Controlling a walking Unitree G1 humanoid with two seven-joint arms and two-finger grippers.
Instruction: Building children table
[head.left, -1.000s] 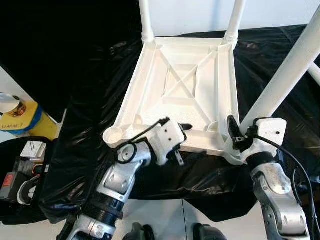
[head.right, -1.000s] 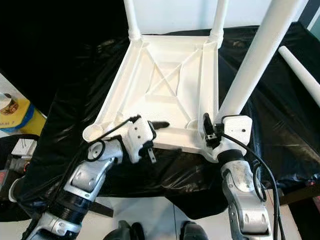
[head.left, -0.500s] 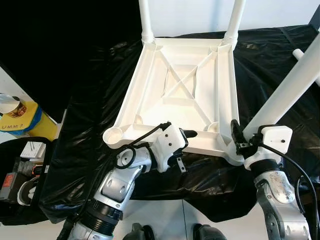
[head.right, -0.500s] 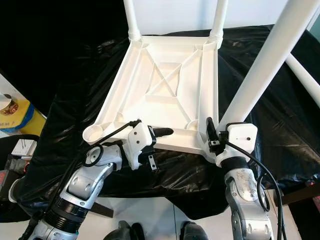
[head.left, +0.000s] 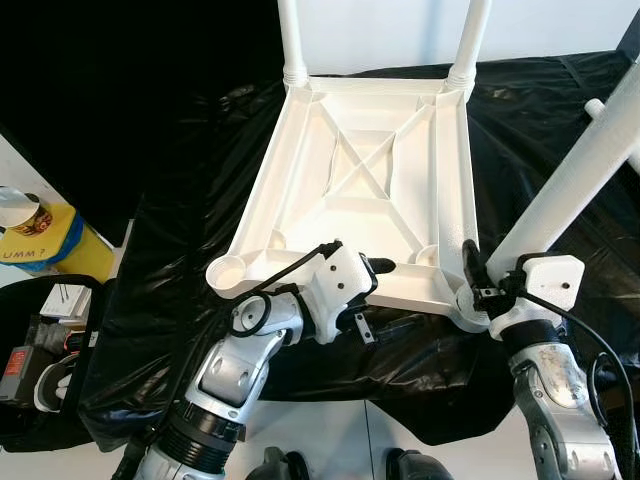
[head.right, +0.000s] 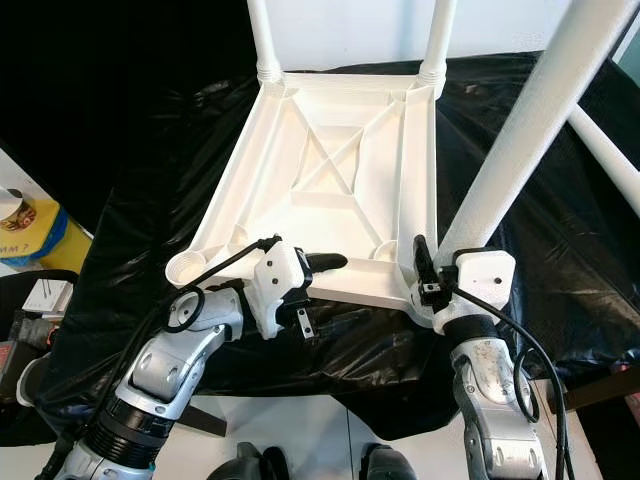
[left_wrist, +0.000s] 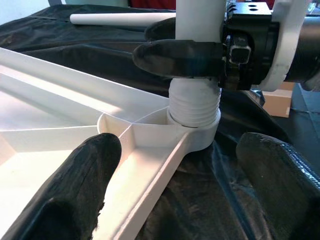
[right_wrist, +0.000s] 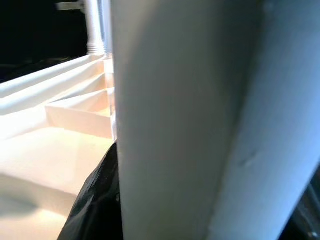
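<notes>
The white plastic table top (head.left: 365, 190) lies upside down on the black sheet (head.left: 180, 250), ribbed underside up. Two legs (head.left: 290, 35) stand in its far corner sockets, a third leg (head.right: 520, 130) rises from the near right socket, and a fourth (head.right: 605, 140) lies loose by the sheet's right edge

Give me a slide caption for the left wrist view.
Right end effector grips a white table leg seated in the upturned tabletop's corner socket, framed by the open left end effector.

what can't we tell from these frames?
- Whether the leg is fully screwed into the table top: left wrist view shows thread above the socket, right tool covers the rest.
- Leg's upper end: cut off by the head views' edge.
- Yellow box label: partly cut off, too small.
</notes>
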